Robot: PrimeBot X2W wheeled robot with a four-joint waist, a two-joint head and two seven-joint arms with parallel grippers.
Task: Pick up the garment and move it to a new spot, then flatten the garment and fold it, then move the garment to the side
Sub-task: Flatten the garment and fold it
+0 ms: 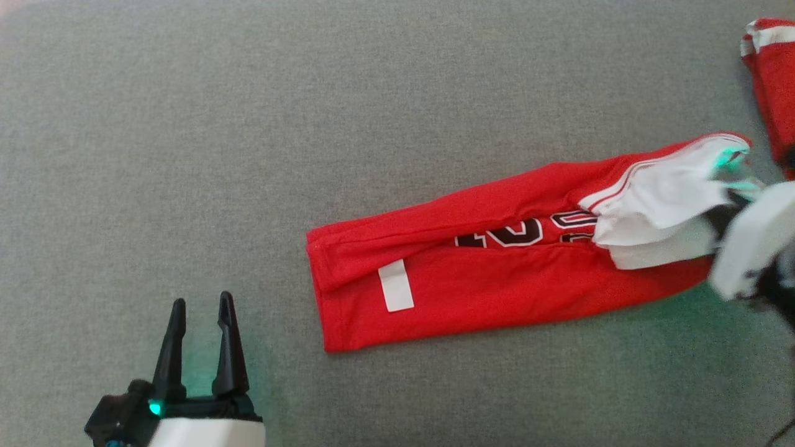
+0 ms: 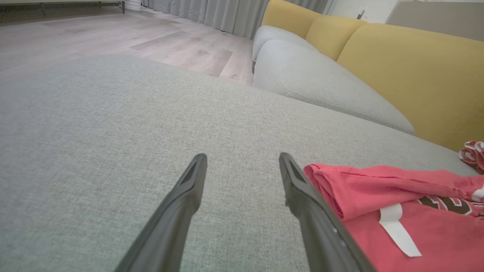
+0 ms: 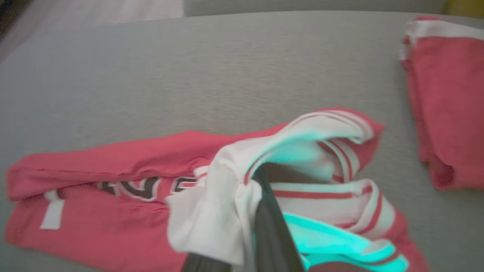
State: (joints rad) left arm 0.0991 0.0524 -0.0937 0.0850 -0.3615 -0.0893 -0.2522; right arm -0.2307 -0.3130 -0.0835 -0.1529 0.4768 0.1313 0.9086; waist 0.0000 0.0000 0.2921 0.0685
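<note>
Two hands: right hand (image 3: 261,177) grips garment (image 1: 497,273); left hand (image 1: 202,302), spread, faces yellow cushions (image 2: 408,75).

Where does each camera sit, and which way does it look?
Head view: on the head, looking down at cushion and red garment; left tool lower left.
Left wrist view: left wrist, looking along that tool across the cushion toward a yellow backrest.
Right wrist view: right wrist, looking along the right tool, shut on the garment.
All share the garment.

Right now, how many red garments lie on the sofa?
2. Long garment in the middle, held by the right tool; second garment at upper right, partly cut off.
</note>
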